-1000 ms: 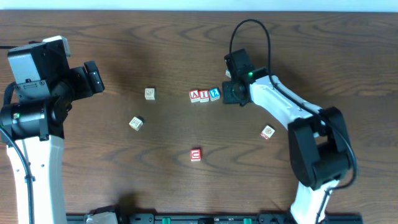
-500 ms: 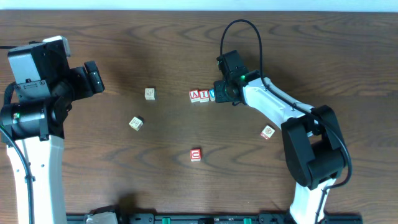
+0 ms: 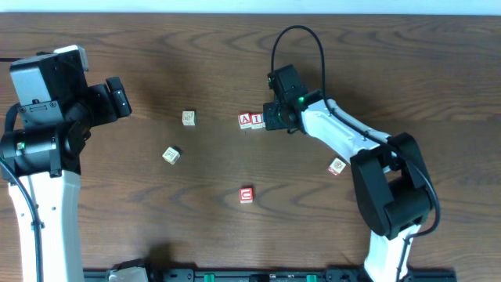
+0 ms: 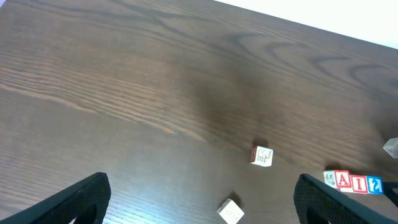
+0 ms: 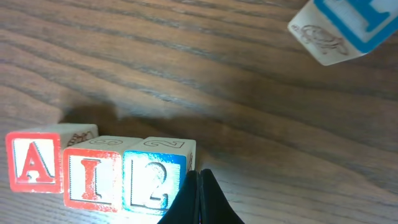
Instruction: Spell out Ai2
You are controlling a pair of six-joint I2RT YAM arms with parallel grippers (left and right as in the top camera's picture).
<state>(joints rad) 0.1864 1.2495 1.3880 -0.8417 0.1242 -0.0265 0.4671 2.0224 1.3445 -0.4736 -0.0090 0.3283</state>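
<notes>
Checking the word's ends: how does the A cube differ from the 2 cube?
The A cube has red edges and a red letter; the 2 cube has blue edges and a blue digit. The A cube ends the row on the left in the right wrist view, the 2 cube on the right, beside the right end effector. Both are white-faced, alike in size, and flank the I cube.

**Q:** What carries everything?

**A:** A dark wood-grain table (image 3: 156,63). Near its middle, three small cubes sit touching in a row: a red-edged A cube (image 3: 244,120), a red-edged I cube (image 3: 256,120) and a blue-edged 2 cube (image 5: 148,180).

**Q:** Anything else lying there?

**A:** To the left, an upper pale cube (image 3: 188,117) and a lower pale cube (image 3: 171,155). Toward the front, a red cube (image 3: 246,194). To the right, a lone red-edged cube (image 3: 337,166).
</notes>
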